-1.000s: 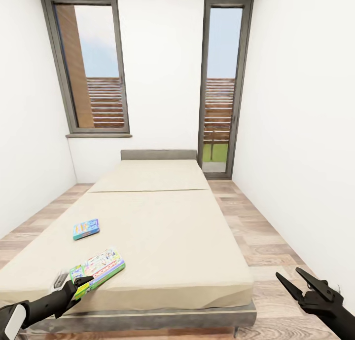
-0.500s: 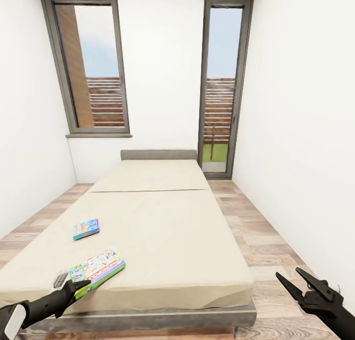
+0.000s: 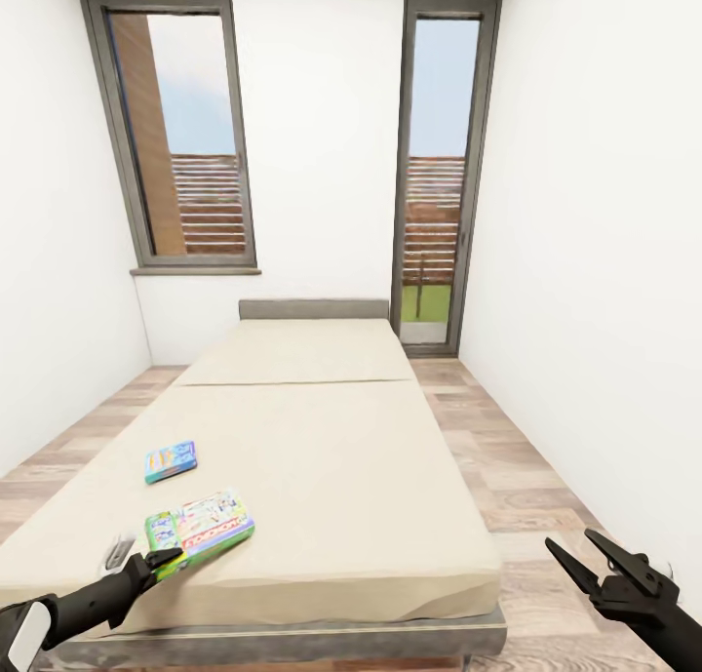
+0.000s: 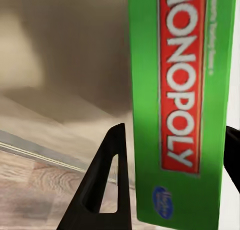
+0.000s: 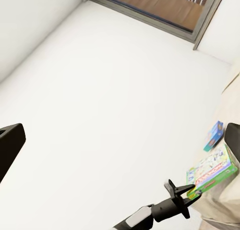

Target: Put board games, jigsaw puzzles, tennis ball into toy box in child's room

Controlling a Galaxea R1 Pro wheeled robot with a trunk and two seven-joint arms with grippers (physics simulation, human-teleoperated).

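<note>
The green Monopoly board game [image 3: 200,526] is at the near left corner of the bed [image 3: 341,457], tipped up a little off the mattress. My left gripper [image 3: 162,561] is shut on its near edge. In the left wrist view the box's green side [image 4: 180,104] stands between the two black fingers [image 4: 107,180]. A smaller blue board game [image 3: 171,461] lies flat on the bed just beyond it. My right gripper [image 3: 569,539] hangs open over the floor to the right of the bed, holding nothing. The right wrist view shows both games [image 5: 212,171] and the left arm.
The bed runs down the middle of the narrow room toward a window [image 3: 180,136] and a glass door [image 3: 437,184] in the far wall. Strips of wood floor [image 3: 507,477] lie along both sides. White walls close in left and right.
The view has shifted slightly, with the bed lower in the picture. The Monopoly box has risen a little off the mattress with the left gripper. The right gripper is unchanged.
</note>
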